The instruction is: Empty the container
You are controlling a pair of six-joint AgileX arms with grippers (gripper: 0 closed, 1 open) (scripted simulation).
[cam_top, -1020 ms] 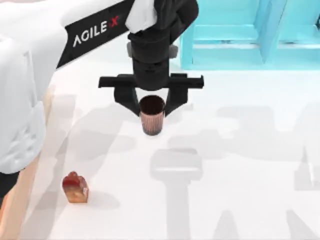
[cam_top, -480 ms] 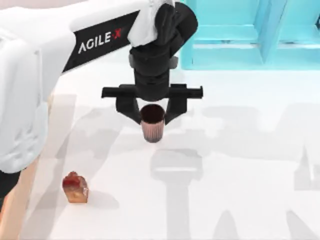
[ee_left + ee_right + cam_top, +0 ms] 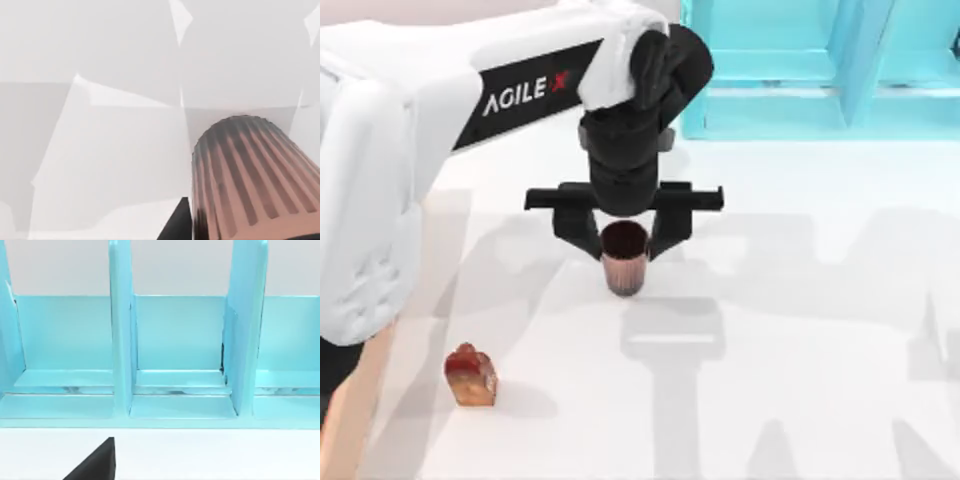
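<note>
White desk (image 3: 820, 350) fills most of the top view, with the turquoise shelf unit (image 3: 820, 70) in the upper right of the frame and a thin strip of pale wood, which seems to be the rim of the container (image 3: 345, 420), at the lower left edge. Your left gripper (image 3: 625, 235) is at the centre of the frame, its two fingers clamped on the small dark-red ribbed cup (image 3: 624, 258), one on each side of it. You should keep this grip firm and the cup upright while you bring it down to the desk. Choose a free spot well apart from the small reddish-brown item (image 3: 470, 375) in the lower left, and separate the fingers only when the cup base touches the surface. Your right arm looks parked, its wrist camera facing the shelf compartments; whether its fingers are apart I cannot tell.
</note>
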